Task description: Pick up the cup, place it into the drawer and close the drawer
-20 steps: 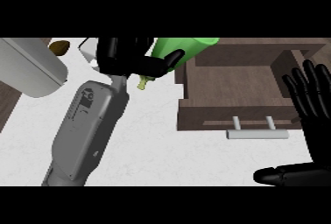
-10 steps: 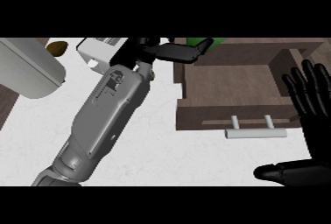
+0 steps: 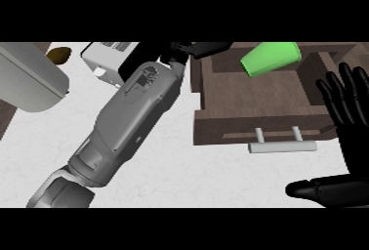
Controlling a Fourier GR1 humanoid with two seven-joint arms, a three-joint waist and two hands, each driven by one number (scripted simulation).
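The green cup [image 3: 270, 57] lies tilted in the open drawer [image 3: 259, 100], at its far side. The left hand [image 3: 189, 49] is just beside it; I cannot tell its grip. The right hand [image 3: 346, 127] rests open at the right edge.

The counter [image 3: 166, 171] is showing a white, lightly marbled top that is filling most of the head view. A white box-shaped appliance [image 3: 108, 61] is sitting on it near the far edge. To the left of it, a small brown object [image 3: 60, 55] is lying; what it is I cannot tell. A large light grey rounded object [image 3: 29, 78] is covering the counter's far left part.
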